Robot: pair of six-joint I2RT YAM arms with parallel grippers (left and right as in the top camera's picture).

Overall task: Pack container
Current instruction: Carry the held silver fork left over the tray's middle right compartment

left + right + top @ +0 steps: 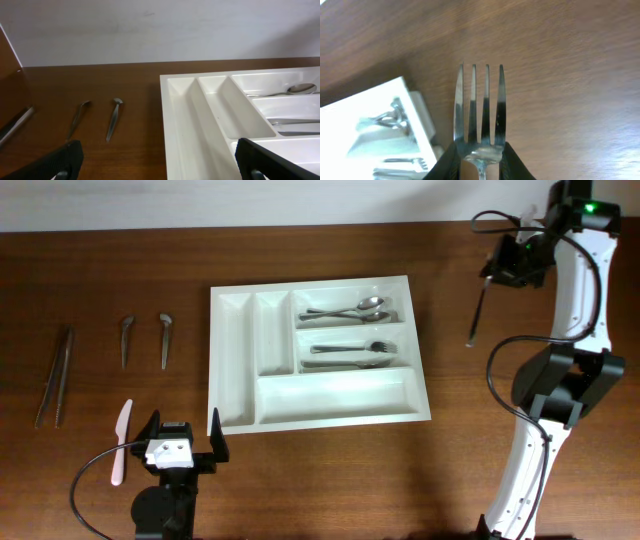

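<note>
Container [335,395]: white cutlery tray lying flat at the middle of the worktop [480,450], its two narrow upright compartments on the left and three long ones stacked on the right.
Far long compartment: spoons [350,311] lying lengthwise, bowls to the right.
Middle long compartment: forks [350,350] lying lengthwise, tines to the right.
Right claw [480,161]: clamped on the neck of a fork [477,312], a finger on either side just below the tines.
Held fork: to the right of the tray's far right corner and apart from it, over bare wood; whether its tip touches the worktop cannot be told.
Left claw [183,425]: spread wide with nothing in it, at the near edge just beside the tray's near left corner, facing the far side.
Left of the tray: two small metal utensils [126,340] [165,338] side by side, well apart from the tray.
Far left: a pair of long thin metal pieces [55,375] lying close together, like tongs.
Near left: a pale pink knife [120,440] just beside the left claw.
</note>
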